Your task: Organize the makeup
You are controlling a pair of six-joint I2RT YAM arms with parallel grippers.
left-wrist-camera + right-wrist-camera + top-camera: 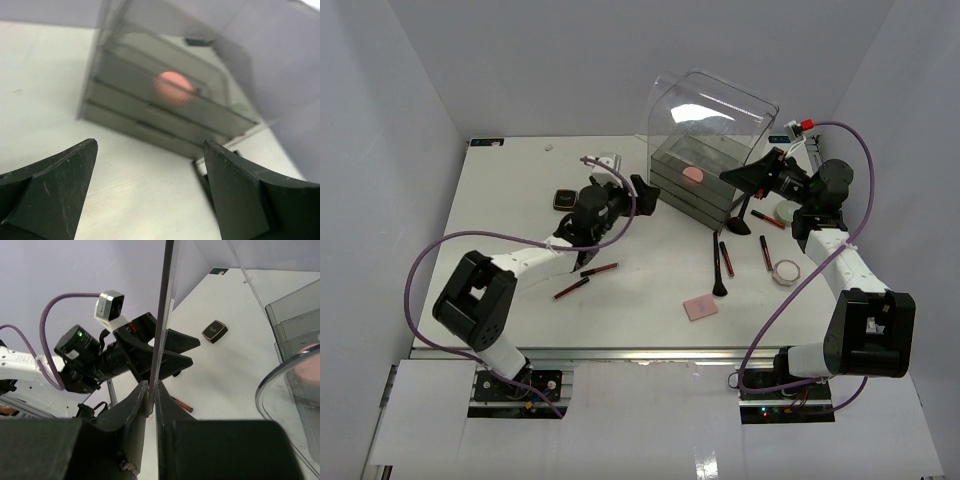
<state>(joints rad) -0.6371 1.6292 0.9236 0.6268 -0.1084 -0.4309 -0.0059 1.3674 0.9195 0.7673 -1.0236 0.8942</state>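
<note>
The clear drawer box [705, 150] stands at the back with its lid [167, 300] raised. My right gripper [752, 178] [153, 386] is shut on the lid's edge. A round pink compact [692, 174] [172, 87] lies inside the top tray. My left gripper [640, 190] [150, 146] hovers open and empty just left of the box [150, 115]. On the table lie a small black compact [562, 199] [215, 331], two red/black pencils [599, 269], a brush [718, 262], more pencils [766, 252], a round pink compact [786, 271], a pale green compact [787, 211] and a flat pink square [700, 307].
A small white object [605, 160] sits at the back left of the table [520, 200]. White walls close in on three sides. Purple cables [430, 260] loop from both arms. The left arm's camera [110, 305] shows in the right wrist view.
</note>
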